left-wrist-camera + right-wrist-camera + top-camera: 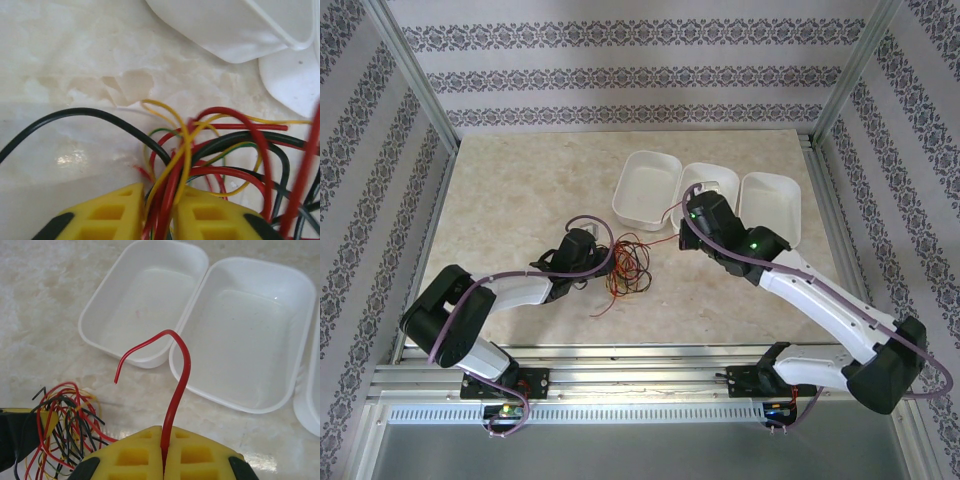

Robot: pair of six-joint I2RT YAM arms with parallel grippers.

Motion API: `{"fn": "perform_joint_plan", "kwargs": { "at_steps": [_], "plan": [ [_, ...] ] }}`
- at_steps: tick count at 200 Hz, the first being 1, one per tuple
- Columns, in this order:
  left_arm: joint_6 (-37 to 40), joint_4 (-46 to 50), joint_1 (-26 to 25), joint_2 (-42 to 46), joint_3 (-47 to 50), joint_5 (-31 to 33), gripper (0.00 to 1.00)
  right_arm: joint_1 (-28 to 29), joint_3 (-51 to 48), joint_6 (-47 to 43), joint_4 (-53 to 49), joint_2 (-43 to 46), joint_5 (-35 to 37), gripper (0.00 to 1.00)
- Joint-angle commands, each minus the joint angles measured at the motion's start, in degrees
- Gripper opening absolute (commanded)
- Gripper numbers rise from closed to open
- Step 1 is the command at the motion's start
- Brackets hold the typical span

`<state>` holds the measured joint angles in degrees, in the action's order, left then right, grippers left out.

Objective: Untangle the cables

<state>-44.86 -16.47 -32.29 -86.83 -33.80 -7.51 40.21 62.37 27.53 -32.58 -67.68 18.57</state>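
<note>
The cables (628, 265) lie as a tangle of thin red, yellow and black wires on the marble table, just in front of the white trays. My left gripper (592, 240) is at the tangle's left side. In the left wrist view its yellow fingers (120, 212) are part open around a bundle of red and yellow strands (172, 185), and more loops (235, 150) spread out beyond them. My right gripper (164, 442) is shut on a single red cable (180, 372). That cable rises from the jaws and hooks over to a free end, while the tangle (65, 415) sits down to the left.
Three white trays stand side by side at the back: the left tray (645, 190), the middle one (718, 178) partly behind my right arm, and the right one (775, 205). Metal frame posts and patterned walls enclose the table (520, 200).
</note>
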Motion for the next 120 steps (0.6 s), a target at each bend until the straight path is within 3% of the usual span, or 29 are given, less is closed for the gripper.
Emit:
{"fn": "perform_joint_plan", "kwargs": {
  "at_steps": [1,120],
  "plan": [
    [-1.36,2.42,-0.42,0.18,1.03,2.45,0.25,-0.87,-0.1,-1.27,-1.17,1.88,2.88,0.0],
    [-2.43,3.11,-0.41,0.3,0.94,3.65,0.27,-1.66,3.55,-3.88,-4.23,4.58,5.99,0.0]
  ]
}}
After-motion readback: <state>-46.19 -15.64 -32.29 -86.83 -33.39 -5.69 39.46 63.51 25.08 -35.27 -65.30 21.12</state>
